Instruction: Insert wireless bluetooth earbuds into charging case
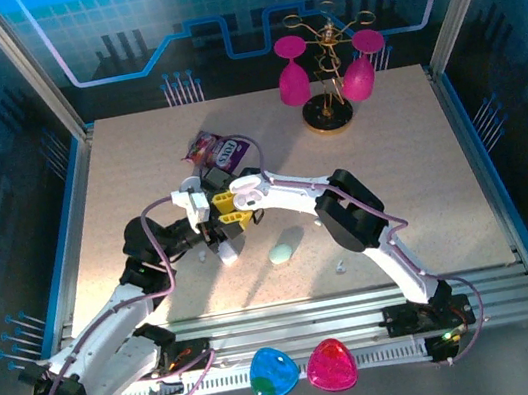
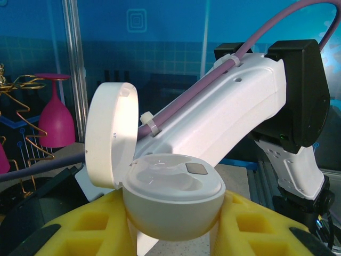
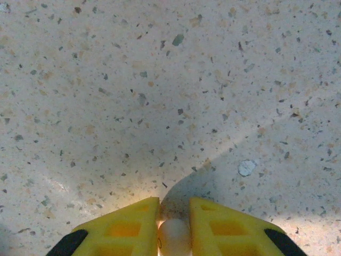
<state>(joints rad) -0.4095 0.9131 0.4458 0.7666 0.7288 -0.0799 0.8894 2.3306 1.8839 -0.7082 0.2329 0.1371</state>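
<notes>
My left gripper [image 2: 173, 230] is shut on a white charging case [image 2: 173, 205], its yellow fingers [image 2: 88, 226] pressing both sides. The case stands upright with its round lid [image 2: 109, 141] hinged open to the left. Its top shows two moulded wells and a small grey square; whether an earbud sits in them I cannot tell. My right gripper [image 3: 175, 213] hangs above the speckled table, shut on a small white earbud [image 3: 174, 238] between its yellow fingers [image 3: 128, 226]. Another tiny white earbud [image 1: 340, 267] lies loose on the table near the right arm.
A mint case [image 1: 281, 252] lies on the table just right of where both arms meet. A purple packet [image 1: 217, 150] lies behind them. A gold rack with pink glasses [image 1: 327, 70] stands at the back. Blue [image 1: 273, 373] and pink [image 1: 331, 365] cases sit by the near rail.
</notes>
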